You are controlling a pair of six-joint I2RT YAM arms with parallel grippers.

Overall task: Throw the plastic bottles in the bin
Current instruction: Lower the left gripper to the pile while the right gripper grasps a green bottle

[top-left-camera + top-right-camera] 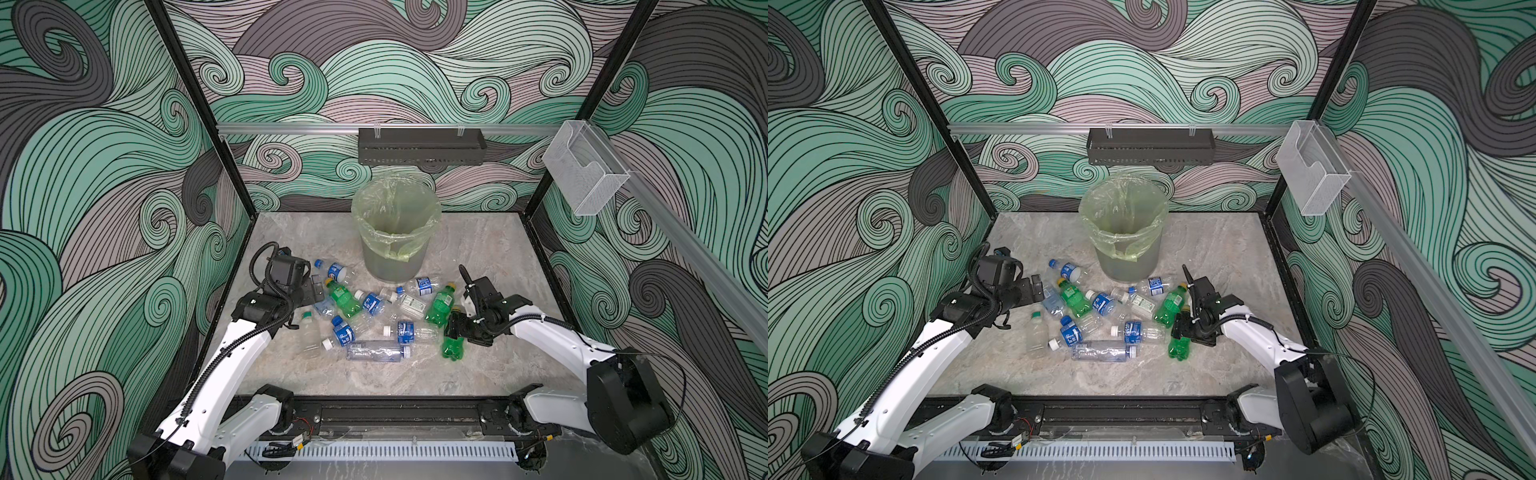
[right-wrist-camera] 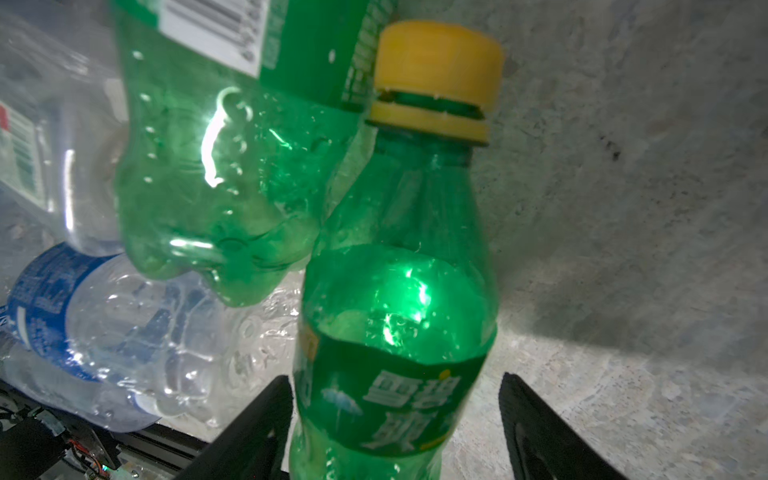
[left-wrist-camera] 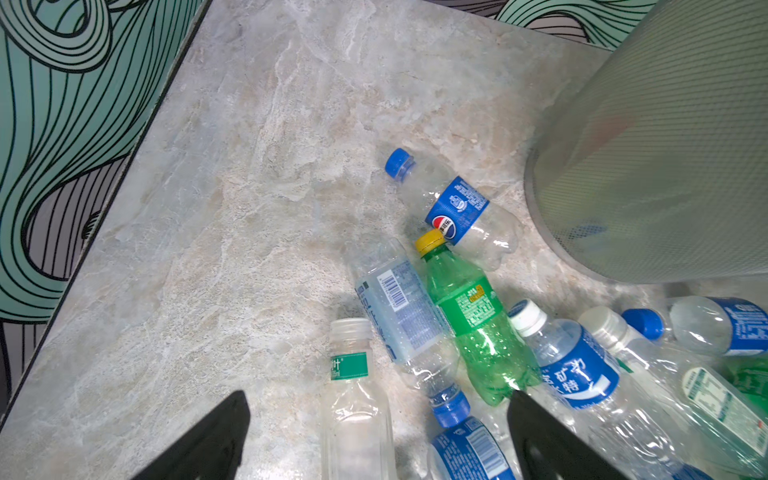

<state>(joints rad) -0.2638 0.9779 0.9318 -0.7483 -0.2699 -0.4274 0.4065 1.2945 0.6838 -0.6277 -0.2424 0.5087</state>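
The table point(image 1: 478, 365), a marbled grey surface, carries every item. The bin point(image 1: 392, 253) stands upright at the rear centre of the table, with its yellow-green liner folded over the rim. The left wrist view shows the bin wall point(image 3: 665, 166) near the closest bottles. The plastic bottles point(image 1: 374, 316) lie on their sides in a loose heap on the table directly in front of the bin, between the two arms, as both top views show point(image 1: 1100, 311). The longest item, an unlabelled clear bottle point(image 1: 376, 350), lies crosswise at the near edge of the heap. A clear bottle with a green band point(image 3: 353, 399) lies at the left edge of the heap. The left gripper point(image 3: 377, 394) hangs over that edge with its jaws spread wide and has hold of nothing. In the left wrist view the banded bottle appears between its fingers point(image 3: 208, 440). The right gripper point(image 2: 394, 377) sits low at the right edge of the heap and straddles a green bottle point(image 2: 399, 291) with a yellow cap point(image 2: 436, 75). Its jaws are partly open: one finger point(image 2: 257, 419) lies against the label, while a narrow gap shows between the other finger and the bottle wall. A second green bottle point(image 2: 216, 166) lies just beside the first.
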